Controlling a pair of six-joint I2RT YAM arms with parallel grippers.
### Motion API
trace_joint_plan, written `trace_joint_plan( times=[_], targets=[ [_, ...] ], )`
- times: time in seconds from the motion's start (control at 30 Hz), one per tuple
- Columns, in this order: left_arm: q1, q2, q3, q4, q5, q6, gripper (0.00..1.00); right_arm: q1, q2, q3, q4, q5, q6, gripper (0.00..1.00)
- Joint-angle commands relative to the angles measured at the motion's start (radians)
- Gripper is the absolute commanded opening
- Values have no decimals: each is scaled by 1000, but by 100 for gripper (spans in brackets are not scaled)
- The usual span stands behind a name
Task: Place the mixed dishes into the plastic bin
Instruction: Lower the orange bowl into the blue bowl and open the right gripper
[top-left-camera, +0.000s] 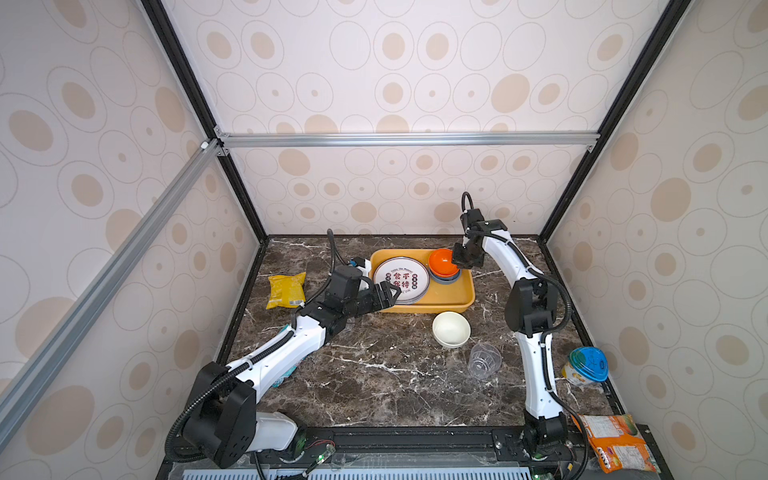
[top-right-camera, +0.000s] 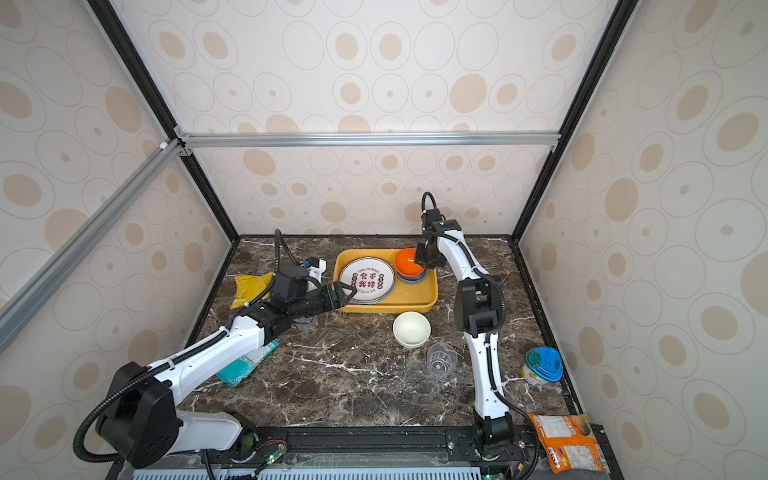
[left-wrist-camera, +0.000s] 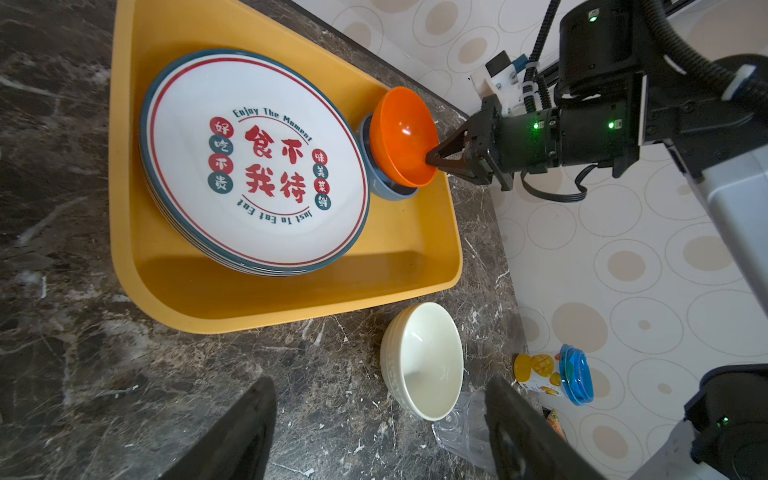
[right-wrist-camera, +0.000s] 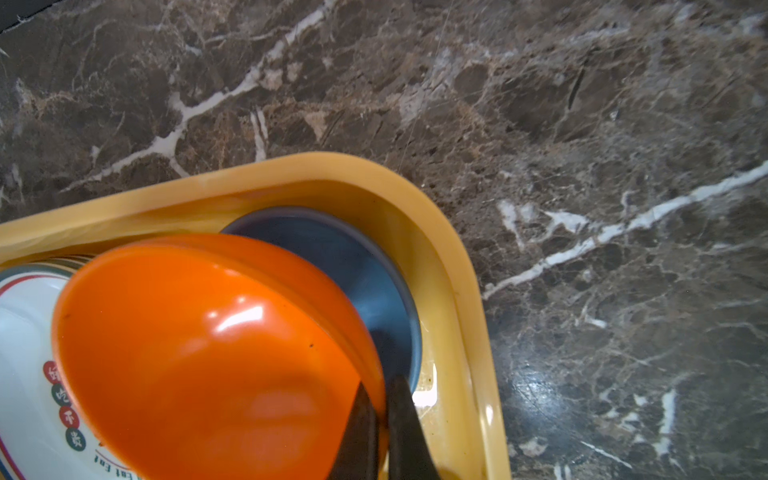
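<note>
The yellow-orange plastic bin sits at the back of the marble table. Inside it lies a stack of printed plates, and beside them a blue bowl. My right gripper is shut on the rim of an orange bowl, held tilted over the blue bowl. My left gripper hovers open and empty at the bin's near-left edge. In front of the bin, a white bowl stands upright with a clear ribbed cup lying just in front of it. Another clear cup shows under the left arm.
A yellow snack bag lies at the left behind the left arm, and a teal packet under that arm. A blue-lidded tub stands at the right edge. An orange printed packet lies at the front right corner.
</note>
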Motion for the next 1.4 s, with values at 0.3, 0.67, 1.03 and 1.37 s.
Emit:
trace_joint_plan(
  times=[0.3, 0.67, 1.03, 1.37],
  targets=[
    [9, -31, -10, 19, 4, -19, 78, -8, 33, 26, -20, -10, 16, 0],
    [10, -34, -22, 23, 4, -22, 78, -8, 39, 20, -20, -2, 22, 5],
    [12, -36, -25, 28, 8, -24, 78, -8, 46, 15, -27, 7, 24, 14],
    [12, -38, -34, 35, 10, -30, 78, -7, 7, -1, -23, 16, 28, 22]
  ],
)
